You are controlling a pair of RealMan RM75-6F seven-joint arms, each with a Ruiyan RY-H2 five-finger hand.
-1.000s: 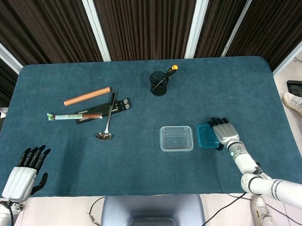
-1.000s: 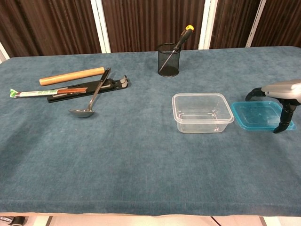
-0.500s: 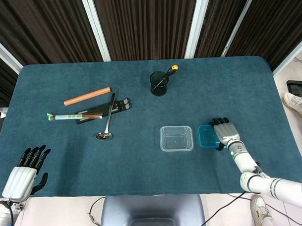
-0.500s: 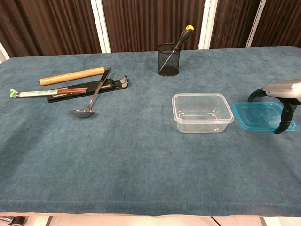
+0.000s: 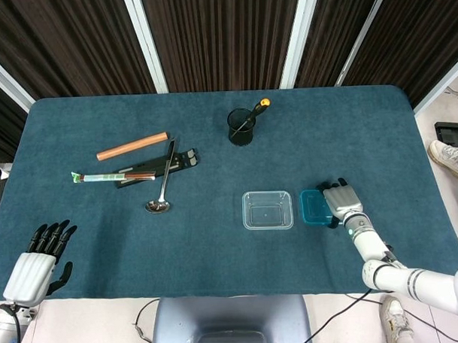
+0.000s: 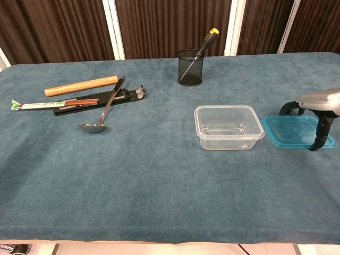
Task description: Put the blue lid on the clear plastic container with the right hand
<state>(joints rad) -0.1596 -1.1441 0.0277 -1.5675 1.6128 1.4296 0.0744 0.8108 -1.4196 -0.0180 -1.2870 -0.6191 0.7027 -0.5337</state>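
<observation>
I see dark slatted walls point(image 5: 217, 36) behind my blue-clothed table point(image 5: 213, 149). The clear container point(image 6: 228, 127) sits empty, the blue lid point(image 6: 291, 130) flat just beside it. My right hand point(image 5: 343, 202) arches over the lid; whether it grips, I cannot tell. My left hand point(image 5: 36, 261) hangs empty, fingers spread.

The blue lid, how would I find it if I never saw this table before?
Start at the clear plastic container near the right side of the table. Just to its right, flat on the cloth, lies the blue lid, under the right hand. It is the only see-through blue thing there.
</observation>
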